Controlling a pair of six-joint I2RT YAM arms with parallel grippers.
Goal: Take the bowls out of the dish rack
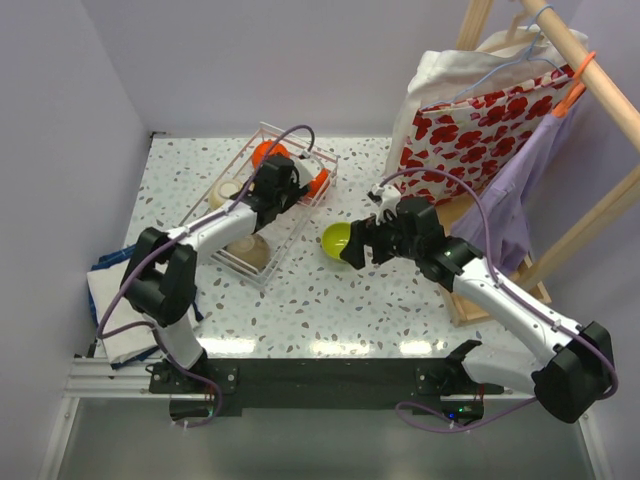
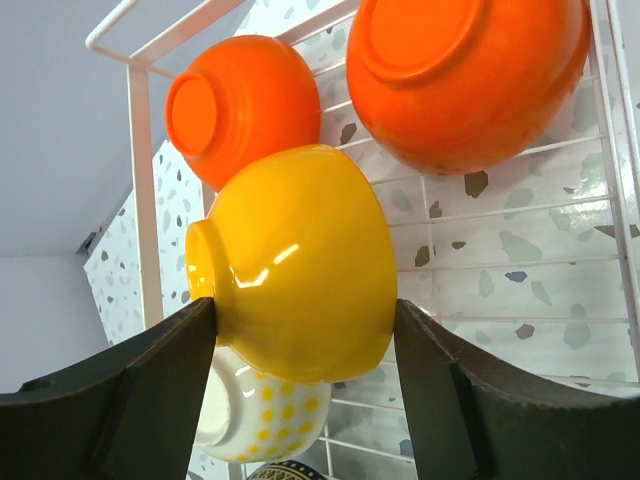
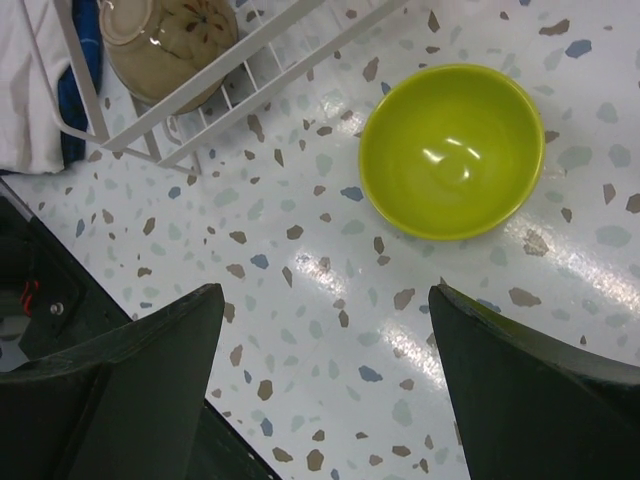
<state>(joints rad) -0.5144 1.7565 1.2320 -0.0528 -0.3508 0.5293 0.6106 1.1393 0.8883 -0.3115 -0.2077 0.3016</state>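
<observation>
Glossy round yellow bowl (image 2: 300,265) tight between left fingers (image 2: 150,400); right fingers (image 3: 130,370) wide, empty.

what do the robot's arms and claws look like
The left arm and right arm are white links with bulky black joints, a thin purple cable looping along each. The left claw and right claw have two broad, tapering black fingers.

Inside the white wire dish rack (image 2: 145,200) we have little room: our left claw (image 2: 305,310) presses both sides of the yellow-orange round bowl (image 2: 300,260), one orange-red round bowl (image 2: 245,105) and a second orange-red bowl (image 2: 465,80) crowding just beyond. Our right claw (image 3: 328,295) spreads wide over bare speckled bench (image 3: 300,200), the lime green round bowl (image 3: 450,150) ahead.
</observation>
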